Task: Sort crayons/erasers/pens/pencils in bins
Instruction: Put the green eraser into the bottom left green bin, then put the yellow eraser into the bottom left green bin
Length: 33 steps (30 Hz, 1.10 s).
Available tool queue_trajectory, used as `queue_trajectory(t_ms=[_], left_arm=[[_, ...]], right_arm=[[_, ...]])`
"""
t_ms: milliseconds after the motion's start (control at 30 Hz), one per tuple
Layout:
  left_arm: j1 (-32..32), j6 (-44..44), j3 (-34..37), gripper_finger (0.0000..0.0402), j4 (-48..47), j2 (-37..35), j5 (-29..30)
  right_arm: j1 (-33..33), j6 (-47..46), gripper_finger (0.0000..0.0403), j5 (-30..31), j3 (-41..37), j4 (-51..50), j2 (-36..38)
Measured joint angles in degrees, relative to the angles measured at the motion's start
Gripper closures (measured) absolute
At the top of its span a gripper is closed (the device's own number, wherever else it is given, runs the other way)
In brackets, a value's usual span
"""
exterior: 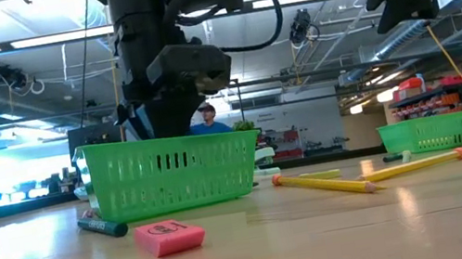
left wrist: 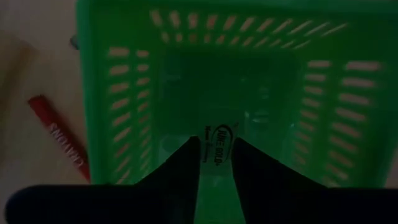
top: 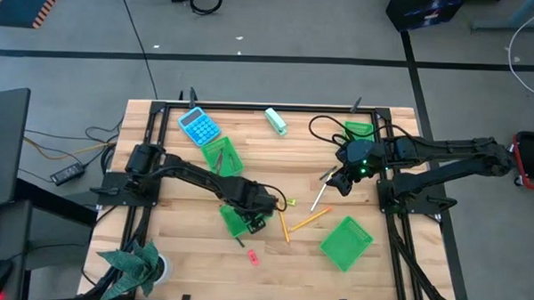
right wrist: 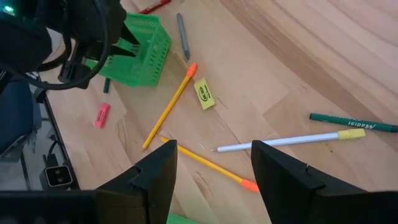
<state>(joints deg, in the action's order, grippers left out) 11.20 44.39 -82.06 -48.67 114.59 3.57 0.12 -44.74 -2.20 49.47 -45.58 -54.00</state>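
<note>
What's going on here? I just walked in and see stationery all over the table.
Two robot arms are sorting stationery into green bins. The left gripper hangs over a green bin near the table's middle, its fingers slightly apart, with a small labelled piece just beyond their tips. The right gripper hovers open above a white pencil. Yellow pencils, a pink eraser and a red crayon lie loose on the wood.

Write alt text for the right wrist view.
The open right gripper hovers over a wooden table strewn with two orange-tipped yellow pencils, a white pencil, a yellow eraser and a pink eraser. Farther off, the left arm reaches over a green bin.
</note>
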Motion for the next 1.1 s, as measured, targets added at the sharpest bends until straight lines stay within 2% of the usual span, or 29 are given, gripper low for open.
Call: queue_trajectory(t_ms=[267,633,833,1100], left_arm=[[-0.15,0.68,0.0,0.0279,0.8,-0.01,0.35],[-0.15,2.91,-0.96,0.0202,-2.49,-0.25,0.24],[-0.13,-0.09,-7.8,0.0187,-8.58,-0.71,1.73],[-0.1,-3.43,-20.29,0.0207,-17.2,-0.71,7.22]], right_arm=[[0.0,-0.3,0.0192,0.02,0.0,0.17,-0.02],[0.02,-1.66,0.0192,0.02,0.0,0.29,0.0],[0.02,2.63,0.0192,0.28,0.0,0.68,0.0],[0.09,8.97,0.0192,0.24,0.02,1.6,-1.04]])
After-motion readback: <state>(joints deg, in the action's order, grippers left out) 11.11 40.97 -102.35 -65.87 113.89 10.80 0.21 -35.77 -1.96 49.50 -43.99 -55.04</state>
